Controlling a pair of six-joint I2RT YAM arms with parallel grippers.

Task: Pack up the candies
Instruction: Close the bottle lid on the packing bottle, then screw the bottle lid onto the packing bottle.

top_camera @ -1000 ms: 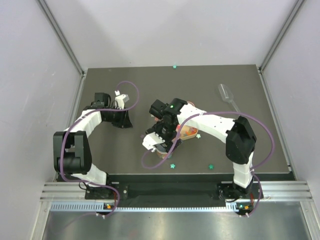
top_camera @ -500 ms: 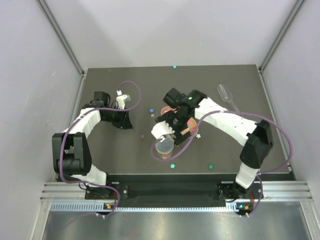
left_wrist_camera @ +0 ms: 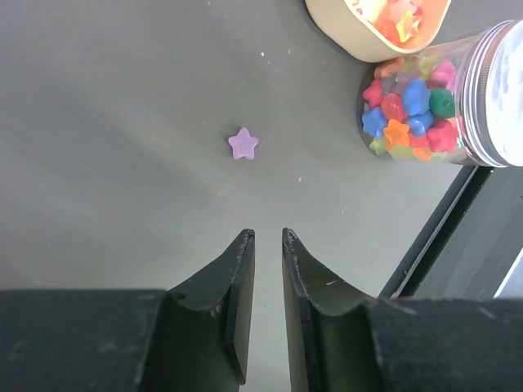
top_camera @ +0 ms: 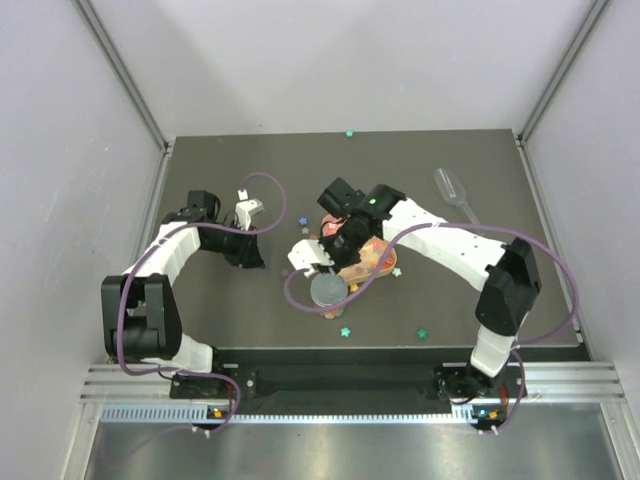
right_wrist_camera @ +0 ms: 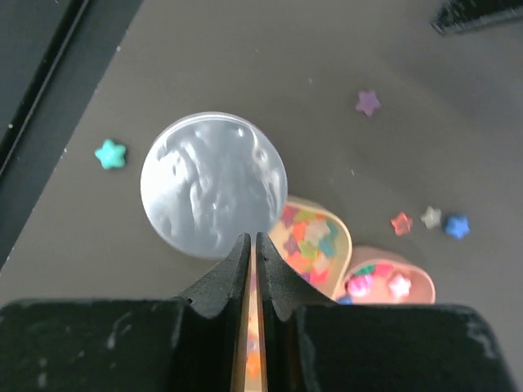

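The candies (left_wrist_camera: pixel 409 110) are mostly packed in the clear jar (top_camera: pixel 328 290), which stands upright near the table's (left_wrist_camera: pixel 122 122) front edge, its axis vertical and its silver lid (right_wrist_camera: pixel 214 196) facing up. More fill a beige bowl (left_wrist_camera: pixel 343 28) just behind the jar and a pink bowl (right_wrist_camera: pixel 413 286) beside that. Loose ones lie flat on the table: a purple star (left_wrist_camera: pixel 243 144), a teal star (right_wrist_camera: pixel 109 153) on the jar's other side, and red (right_wrist_camera: pixel 400 222), pale (right_wrist_camera: pixel 431 216) and blue (right_wrist_camera: pixel 457 226) stars together; being stars, they show no long axis. The right gripper (right_wrist_camera: pixel 252 238) hangs over the jar's back rim, fingers pressed together on nothing. The left gripper (left_wrist_camera: pixel 268 237) sits low, aimed at the purple star, its fingers a slit apart and empty. A second ago the right gripper covered the jar; it has since drawn back, leaving the lid in plain view, and the jar has barely shifted.
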